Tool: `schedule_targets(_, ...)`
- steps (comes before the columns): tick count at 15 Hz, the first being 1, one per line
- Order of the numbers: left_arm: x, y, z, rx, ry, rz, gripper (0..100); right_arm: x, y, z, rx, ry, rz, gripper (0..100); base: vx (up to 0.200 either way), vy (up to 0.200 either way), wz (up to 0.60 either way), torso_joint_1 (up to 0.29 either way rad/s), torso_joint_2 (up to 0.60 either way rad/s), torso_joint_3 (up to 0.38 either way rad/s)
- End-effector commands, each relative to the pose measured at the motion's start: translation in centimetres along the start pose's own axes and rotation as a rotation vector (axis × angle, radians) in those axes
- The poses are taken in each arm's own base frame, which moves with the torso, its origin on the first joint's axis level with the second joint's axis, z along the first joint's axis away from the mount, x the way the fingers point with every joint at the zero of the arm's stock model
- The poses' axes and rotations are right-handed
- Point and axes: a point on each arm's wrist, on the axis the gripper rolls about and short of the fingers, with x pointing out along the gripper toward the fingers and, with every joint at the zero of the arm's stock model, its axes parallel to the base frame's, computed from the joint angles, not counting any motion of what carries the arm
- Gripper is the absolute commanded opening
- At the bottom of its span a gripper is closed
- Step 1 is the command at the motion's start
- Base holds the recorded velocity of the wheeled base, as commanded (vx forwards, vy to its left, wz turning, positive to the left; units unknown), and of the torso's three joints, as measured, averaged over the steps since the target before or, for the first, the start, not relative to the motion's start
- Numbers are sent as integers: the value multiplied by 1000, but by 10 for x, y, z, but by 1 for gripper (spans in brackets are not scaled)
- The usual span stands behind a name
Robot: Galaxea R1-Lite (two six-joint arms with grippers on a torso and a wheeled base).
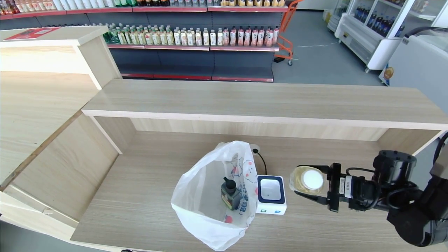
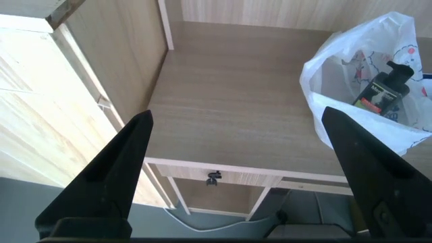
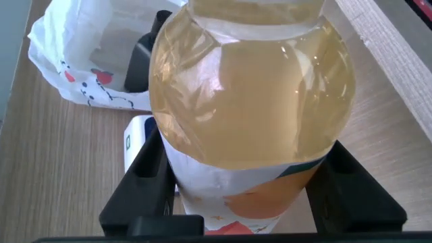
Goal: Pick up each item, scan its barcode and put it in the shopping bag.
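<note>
My right gripper (image 1: pixel 308 182) is shut on a clear bottle of yellow drink (image 1: pixel 307 180) with a white cap, held upright just right of the white barcode scanner (image 1: pixel 270 194). The bottle (image 3: pixel 251 101) fills the right wrist view, with the scanner (image 3: pixel 140 138) partly hidden under it. The white plastic shopping bag (image 1: pixel 210 196) stands open left of the scanner, with a dark bottle with a black cap (image 1: pixel 230 193) inside. In the left wrist view my left gripper (image 2: pixel 239 172) stands open off the counter's near left edge, and the bag (image 2: pixel 368 88) lies beyond it.
The scanner's black cable (image 1: pixel 260 159) runs back to a hole in the wooden counter (image 1: pixel 140 196). A raised wooden ledge (image 1: pixel 266 101) walls the back and a side panel (image 1: pixel 70 164) closes the left. Bare counter lies left of the bag.
</note>
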Motion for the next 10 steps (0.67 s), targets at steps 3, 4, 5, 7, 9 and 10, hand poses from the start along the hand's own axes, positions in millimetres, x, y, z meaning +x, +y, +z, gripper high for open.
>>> schedule_targets(3,0,0,0,-1,0,1,100,28,5,-31,2,-44,44,0,0,0,0,0,0,0)
schedule_targets(4,0,0,0,-1,-2,1,100,32,4,-34,-4,-52,47,0,0,0,0,0,0,0)
schedule_targets(5,0,0,0,-1,0,1,100,36,4,-37,-8,-58,48,0,0,0,0,0,0,0)
schedule_targets(7,0,0,0,-1,-2,1,100,41,4,-44,-10,-77,60,0,0,0,0,0,0,0)
schedule_targets(9,0,0,0,-1,0,1,100,46,7,-49,-10,-91,72,0,0,0,0,0,0,0)
schedule_targets(10,0,0,0,-1,0,1,100,49,8,-53,-14,-98,73,0,0,0,0,0,0,0)
